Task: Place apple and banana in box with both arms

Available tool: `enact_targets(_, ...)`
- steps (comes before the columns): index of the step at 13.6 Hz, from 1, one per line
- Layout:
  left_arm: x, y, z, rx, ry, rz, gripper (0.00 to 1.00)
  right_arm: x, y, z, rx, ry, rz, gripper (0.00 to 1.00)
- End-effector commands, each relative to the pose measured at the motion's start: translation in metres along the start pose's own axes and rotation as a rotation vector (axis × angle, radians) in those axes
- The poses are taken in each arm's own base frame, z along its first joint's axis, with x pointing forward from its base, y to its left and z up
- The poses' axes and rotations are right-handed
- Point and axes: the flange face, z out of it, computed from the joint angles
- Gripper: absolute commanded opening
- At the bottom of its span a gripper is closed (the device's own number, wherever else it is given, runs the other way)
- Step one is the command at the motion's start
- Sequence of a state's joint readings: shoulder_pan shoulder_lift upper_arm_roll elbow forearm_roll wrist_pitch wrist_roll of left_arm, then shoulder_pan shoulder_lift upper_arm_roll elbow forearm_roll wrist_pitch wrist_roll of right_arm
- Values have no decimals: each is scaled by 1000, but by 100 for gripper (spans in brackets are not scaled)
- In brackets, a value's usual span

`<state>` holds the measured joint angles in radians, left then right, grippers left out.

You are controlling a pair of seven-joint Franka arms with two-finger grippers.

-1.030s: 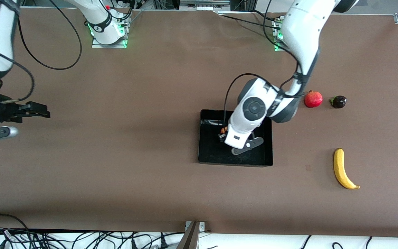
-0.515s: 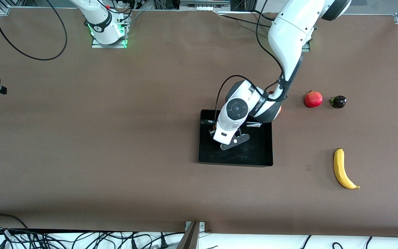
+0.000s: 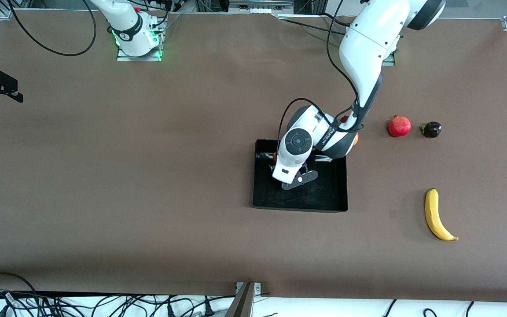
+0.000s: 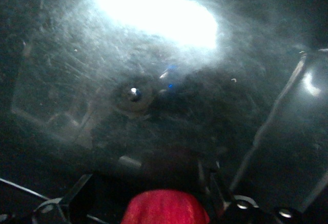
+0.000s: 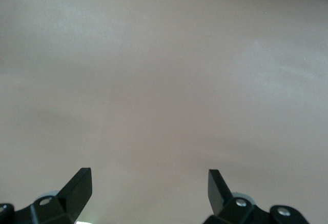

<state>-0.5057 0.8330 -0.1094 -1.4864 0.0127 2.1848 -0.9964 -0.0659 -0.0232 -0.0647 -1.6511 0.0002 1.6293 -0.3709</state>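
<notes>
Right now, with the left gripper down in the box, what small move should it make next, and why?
Probably lift the left gripper straight up out of the box. The apple shows red between its open fingers, low over the box floor, so it seems released. The banana lies on the table, toward the left arm's end.

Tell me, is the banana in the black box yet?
No. The banana lies on the table outside the box, toward the left arm's end.
</notes>
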Motion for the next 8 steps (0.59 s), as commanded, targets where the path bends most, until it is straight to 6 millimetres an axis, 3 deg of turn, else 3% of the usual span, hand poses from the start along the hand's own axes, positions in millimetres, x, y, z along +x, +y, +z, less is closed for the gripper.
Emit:
enact_targets(1,15,-12,-57,69,-23,-17,100,8,5,3,-21,-1,3,100)
enact_targets(3,32,-25,-108,63,-29,-45,100,8,4,1,-21,-1,-2,100)
enact_targets(5,43,-41,-145,57,-35,-48,100,8,4,2,-18,-2,3,100)
enact_targets(7,66,-78,-187,51,-38,15,100,7,8,2,-16,1,15,100)
enact_targets(8,84,-110,-206,54,-56,70,100,6,10,3,-12,-1,19,100)
